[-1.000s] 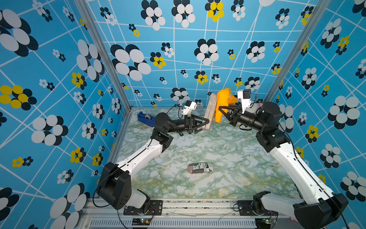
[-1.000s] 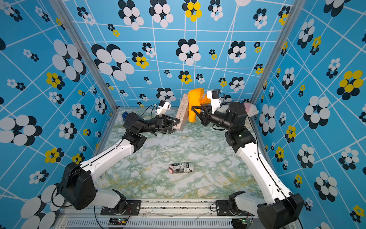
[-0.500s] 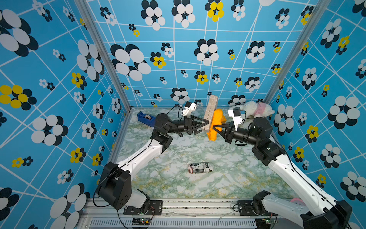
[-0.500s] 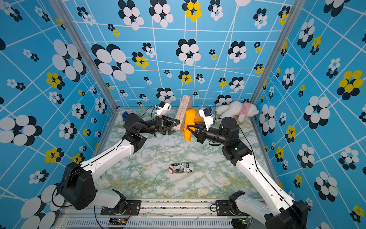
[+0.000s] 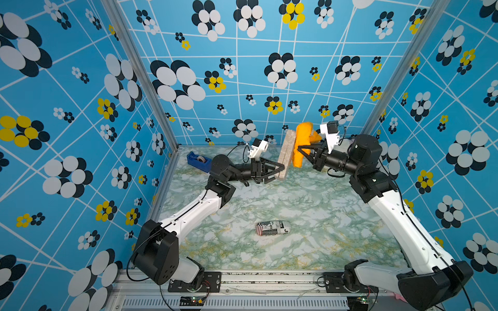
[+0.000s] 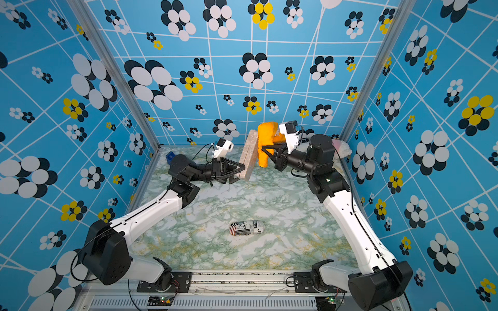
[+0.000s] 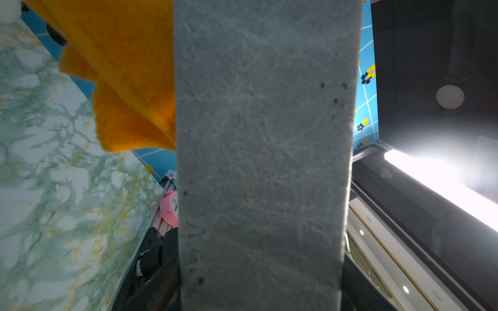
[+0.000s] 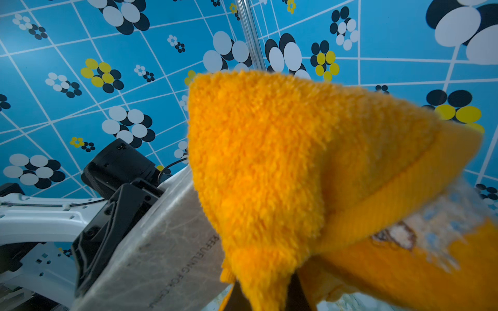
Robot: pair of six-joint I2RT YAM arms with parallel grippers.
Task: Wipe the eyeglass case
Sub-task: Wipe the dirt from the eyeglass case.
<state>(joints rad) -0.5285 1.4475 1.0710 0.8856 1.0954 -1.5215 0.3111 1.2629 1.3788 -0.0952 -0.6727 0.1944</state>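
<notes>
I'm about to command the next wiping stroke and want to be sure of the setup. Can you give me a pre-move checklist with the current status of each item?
1. left gripper clamped on the eyeglass case: ok, it grips the lower end.
2. Case lifted off the table: ok, held in the air, tilted near upright.
3. right gripper shut on the orange cloth: ok.
4. Cloth against the case: ok, it lies on the upper part of one broad face.
5. Cloth apart from the left gripper: ok.
6. Wiped face clean: cannot tell, the cloth covers it.
</notes>
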